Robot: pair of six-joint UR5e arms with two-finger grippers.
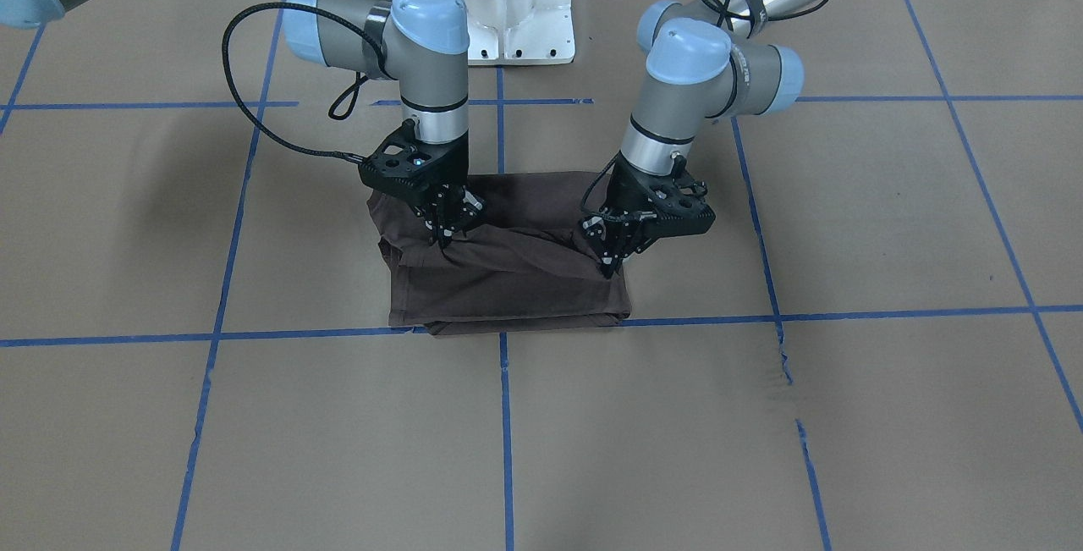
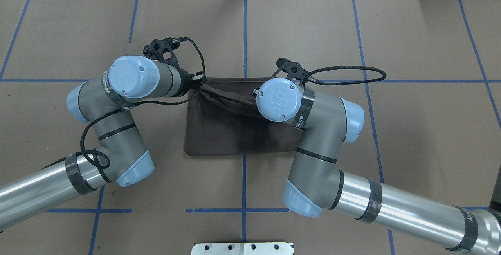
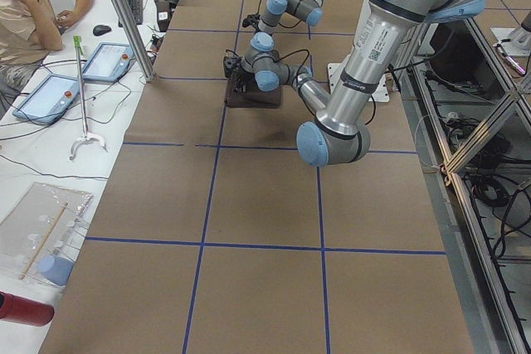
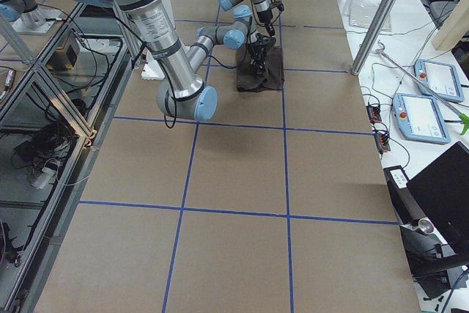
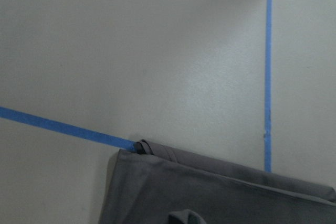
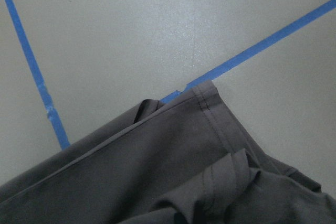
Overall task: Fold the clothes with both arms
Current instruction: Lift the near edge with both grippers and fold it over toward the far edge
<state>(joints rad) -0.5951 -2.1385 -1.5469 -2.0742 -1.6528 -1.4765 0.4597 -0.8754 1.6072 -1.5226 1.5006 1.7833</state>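
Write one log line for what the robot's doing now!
left gripper: shut on T-shirt | right gripper: shut on T-shirt | T-shirt: partly folded

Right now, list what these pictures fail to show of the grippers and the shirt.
Overhead: left gripper and right gripper hidden under their own wrist joints.
Wrist views: no fingertip clearly in frame, only T-shirt edges.
Side views: grippers too small to judge.
All views: layers inside the fold hidden.

Dark brown T-shirt lies folded in a rectangle, its top layer stretched between left gripper and right gripper, both pinching fabric.
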